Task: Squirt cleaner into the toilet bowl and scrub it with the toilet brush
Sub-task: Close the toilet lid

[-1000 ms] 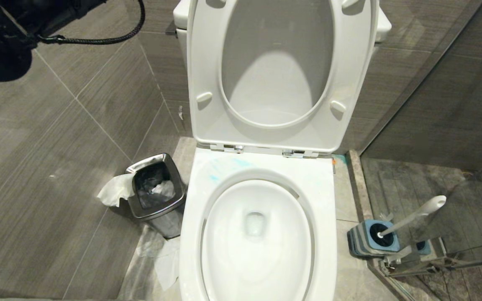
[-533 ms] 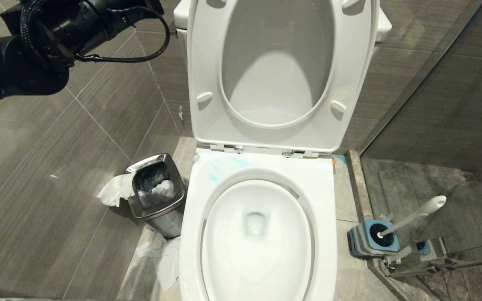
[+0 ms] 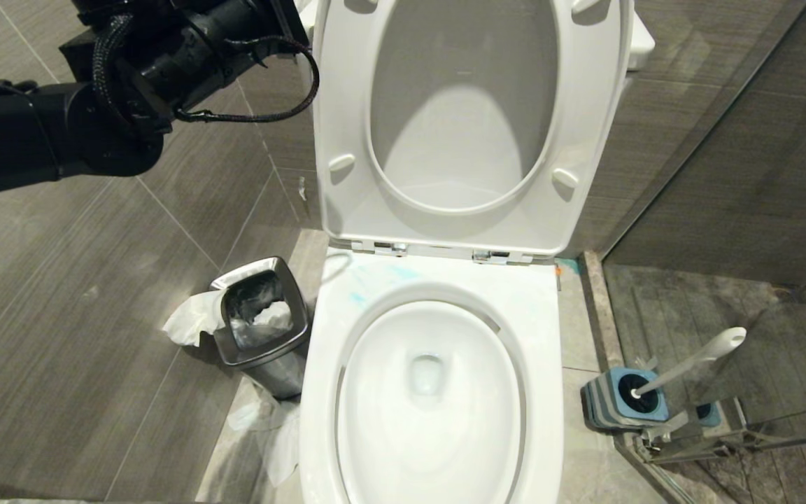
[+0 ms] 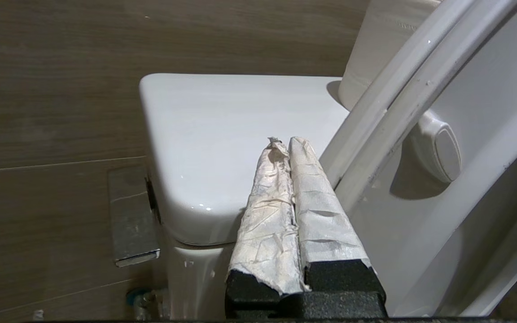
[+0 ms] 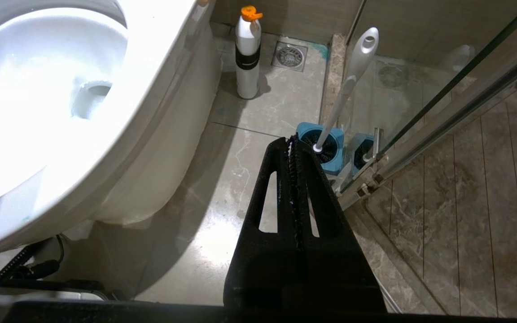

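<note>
1. the left gripper (image 4: 287, 143) is up beside the raised seat and lid (image 3: 466, 119), at the corner of the tank (image 4: 222, 148). its two taped fingers (image 4: 317, 202) are pressed flat together with nothing between them.
2. the right gripper (image 5: 292, 143) hangs low over the floor tiles (image 5: 222, 179) beside the toilet, its black fingers closed against each other and empty.
3. the toilet bowl (image 3: 431, 392) is open, white and glossy, with pale blue smears of cleaner (image 3: 375, 276) on the rim just below the hinges.
4. the toilet brush (image 3: 690, 364) stands tilted in its blue holder (image 3: 623, 399) on the floor on the bowl's right side, against the glass shower door (image 5: 442, 112). neither gripper touches it.
5. a white bottle with an orange cap (image 5: 247, 49) stands upright on the floor by the toilet base, near a floor drain (image 5: 289, 56).
6. a small steel bin (image 3: 259, 322) with crumpled paper sits on the bowl's left side.
</note>
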You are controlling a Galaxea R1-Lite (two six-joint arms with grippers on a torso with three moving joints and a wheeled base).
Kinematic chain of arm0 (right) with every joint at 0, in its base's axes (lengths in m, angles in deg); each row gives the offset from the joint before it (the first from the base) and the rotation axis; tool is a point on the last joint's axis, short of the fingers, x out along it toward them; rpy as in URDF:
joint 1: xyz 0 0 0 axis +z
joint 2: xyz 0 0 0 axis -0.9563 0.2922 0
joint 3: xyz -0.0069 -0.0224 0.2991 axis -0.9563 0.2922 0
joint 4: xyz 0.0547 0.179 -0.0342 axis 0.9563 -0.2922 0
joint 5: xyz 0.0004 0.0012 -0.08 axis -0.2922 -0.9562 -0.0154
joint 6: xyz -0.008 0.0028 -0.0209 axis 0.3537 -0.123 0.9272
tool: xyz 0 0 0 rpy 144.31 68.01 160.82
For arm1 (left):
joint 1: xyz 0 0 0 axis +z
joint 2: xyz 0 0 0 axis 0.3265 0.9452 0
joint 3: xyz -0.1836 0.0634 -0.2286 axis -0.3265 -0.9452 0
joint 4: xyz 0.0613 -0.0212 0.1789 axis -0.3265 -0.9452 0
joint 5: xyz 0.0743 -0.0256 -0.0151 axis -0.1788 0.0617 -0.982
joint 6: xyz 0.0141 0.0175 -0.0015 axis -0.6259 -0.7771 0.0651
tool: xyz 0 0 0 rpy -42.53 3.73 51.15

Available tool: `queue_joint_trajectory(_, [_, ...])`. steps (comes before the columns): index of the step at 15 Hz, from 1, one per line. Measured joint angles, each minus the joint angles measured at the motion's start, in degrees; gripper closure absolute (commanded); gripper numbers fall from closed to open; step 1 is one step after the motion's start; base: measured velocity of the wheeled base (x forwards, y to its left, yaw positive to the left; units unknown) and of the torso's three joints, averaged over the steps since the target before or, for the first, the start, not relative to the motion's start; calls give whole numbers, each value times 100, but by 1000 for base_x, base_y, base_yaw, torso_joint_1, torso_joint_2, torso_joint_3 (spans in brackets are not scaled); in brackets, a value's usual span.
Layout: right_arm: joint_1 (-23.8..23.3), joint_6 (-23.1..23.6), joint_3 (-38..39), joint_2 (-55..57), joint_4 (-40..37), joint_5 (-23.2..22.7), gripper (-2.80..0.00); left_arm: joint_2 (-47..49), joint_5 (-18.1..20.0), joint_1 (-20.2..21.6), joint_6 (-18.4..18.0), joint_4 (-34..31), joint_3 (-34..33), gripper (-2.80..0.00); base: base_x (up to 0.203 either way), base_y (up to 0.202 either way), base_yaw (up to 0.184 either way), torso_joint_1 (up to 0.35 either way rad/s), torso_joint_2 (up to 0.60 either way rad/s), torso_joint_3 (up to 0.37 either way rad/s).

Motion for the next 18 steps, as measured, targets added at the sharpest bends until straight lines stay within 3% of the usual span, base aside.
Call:
queue_joint_trajectory(8, [0,1,0,0,-2,1,0,211,26,-55,-10,171,-40,0,0,0,0,0,0,0])
queue_joint_trajectory(11, [0,2,0,0,-2,0,0,211,580,-43,167,158,-79,0,0,0,0,0,0,0])
queue_joint_trajectory(13, [0,2,0,0,0,1,0,211,987,-38,576,145,-85,0,0,0,0,0,0,0])
queue_joint_trajectory(16, [0,2,2,0,-2,1,0,189,1264,-38,1159,126,-127,0,0,0,0,0,0,0])
queue_joint_trajectory(18, [0,1,2,0,0,0,0,150,1604,-38,1283,151,-283,0,0,0,0,0,0,0])
